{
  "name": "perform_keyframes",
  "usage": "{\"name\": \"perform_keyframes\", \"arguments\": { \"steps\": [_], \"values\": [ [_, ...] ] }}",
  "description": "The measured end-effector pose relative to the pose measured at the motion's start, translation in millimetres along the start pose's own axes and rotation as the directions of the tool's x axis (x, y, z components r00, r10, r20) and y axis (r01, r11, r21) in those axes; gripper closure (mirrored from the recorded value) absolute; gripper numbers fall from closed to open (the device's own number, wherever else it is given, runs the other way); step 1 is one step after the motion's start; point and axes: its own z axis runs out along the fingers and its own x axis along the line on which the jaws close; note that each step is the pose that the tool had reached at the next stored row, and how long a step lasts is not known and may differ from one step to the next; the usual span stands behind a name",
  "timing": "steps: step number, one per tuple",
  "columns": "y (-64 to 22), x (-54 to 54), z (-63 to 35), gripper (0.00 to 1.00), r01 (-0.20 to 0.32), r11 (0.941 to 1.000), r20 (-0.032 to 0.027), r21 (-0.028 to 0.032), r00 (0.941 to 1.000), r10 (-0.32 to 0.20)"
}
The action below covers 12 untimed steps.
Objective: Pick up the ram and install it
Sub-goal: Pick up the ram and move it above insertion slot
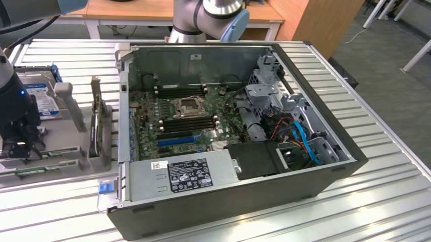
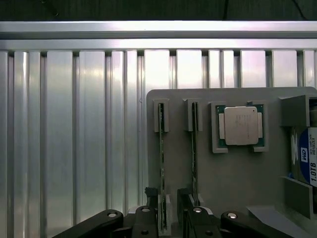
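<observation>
At the exterior view's left, the gripper (image 2: pixel 168 196) stands partly open and empty, straddling 1 ram (image 2: pixel 162 158) slotted edge-up in its holder (image 2: pixel 237 178) for easy grasping.

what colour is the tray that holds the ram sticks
Plain grey tray, best in the wrist view.

Gripper (image 2: pixel 167 220) low, vertical — jaws partly open
</observation>
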Motion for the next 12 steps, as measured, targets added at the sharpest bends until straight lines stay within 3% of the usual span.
{"name": "perform_keyframes", "arguments": {
  "steps": [12],
  "values": [
    [-0.3,0.0,8.5,0.71,0.000,1.0000,-0.0001,-0.0001,1.0000,0.000]
  ]
}}
